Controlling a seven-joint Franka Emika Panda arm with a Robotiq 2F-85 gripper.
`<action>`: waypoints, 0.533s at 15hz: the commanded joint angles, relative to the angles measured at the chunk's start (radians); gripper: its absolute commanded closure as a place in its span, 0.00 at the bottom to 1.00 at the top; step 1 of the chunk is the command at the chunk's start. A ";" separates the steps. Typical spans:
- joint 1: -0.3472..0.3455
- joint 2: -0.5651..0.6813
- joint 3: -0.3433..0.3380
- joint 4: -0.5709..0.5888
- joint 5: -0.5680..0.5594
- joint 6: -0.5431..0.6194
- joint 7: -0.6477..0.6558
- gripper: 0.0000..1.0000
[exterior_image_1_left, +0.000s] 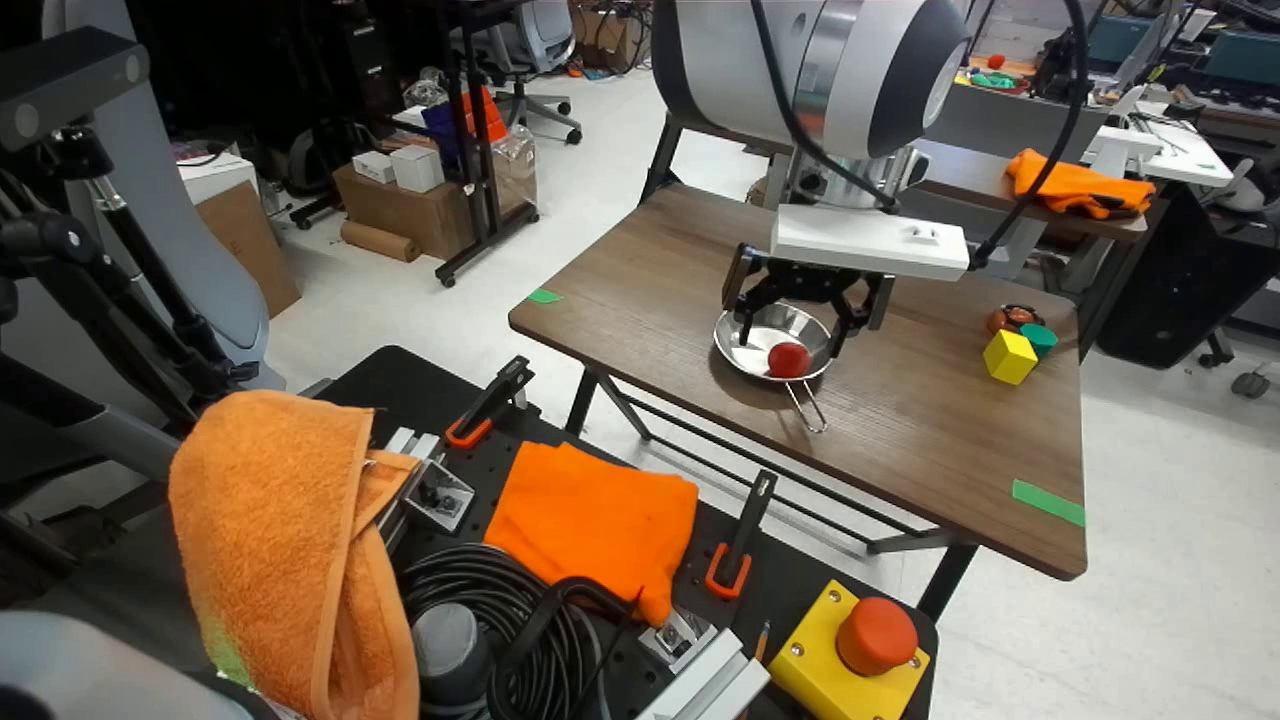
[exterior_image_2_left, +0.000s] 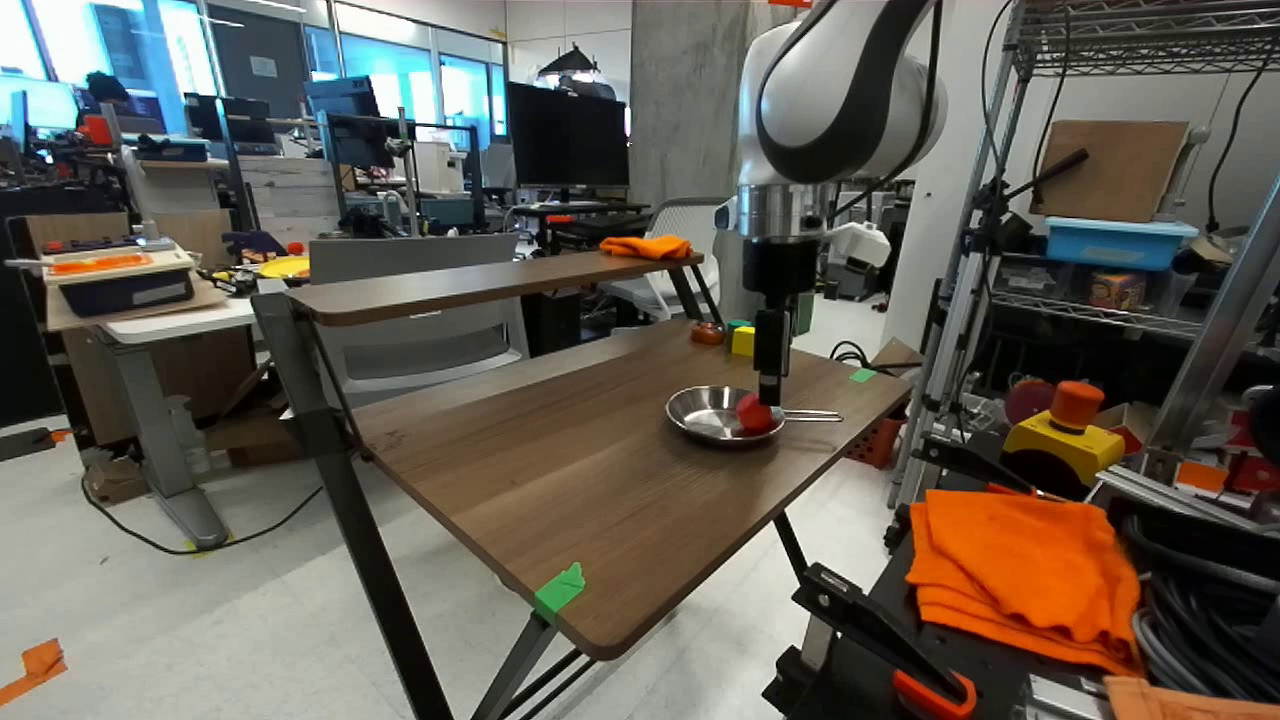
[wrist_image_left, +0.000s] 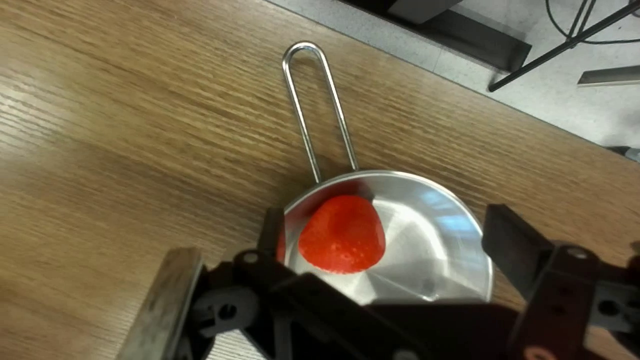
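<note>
One red lump (wrist_image_left: 342, 235) chilling in a metal pan (wrist_image_left: 420, 252) near a long edge of the surface (exterior_image_1_left: 930, 400), jaws spread wide over it.

Red object (wrist_image_left: 344, 235) inside steel pan (wrist_image_left: 417, 240)

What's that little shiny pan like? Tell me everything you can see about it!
The pan is round and shallow, silvery and shiny like metal, with sloping sides. Its handle is a long loop of bent wire, pointing toward an edge of the brown, wood-look table, where the pan sits right way up. A red lump lies inside, near the handle. The open jaws are low over the pan; I can't tell whether they touch it.
</note>
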 joint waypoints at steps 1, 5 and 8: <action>-0.004 -0.029 -0.012 -0.007 -0.020 0.017 -0.070 0.00; 0.021 -0.008 -0.052 0.012 -0.139 -0.029 -0.097 0.00; 0.033 0.031 -0.065 0.041 -0.182 -0.056 -0.076 0.00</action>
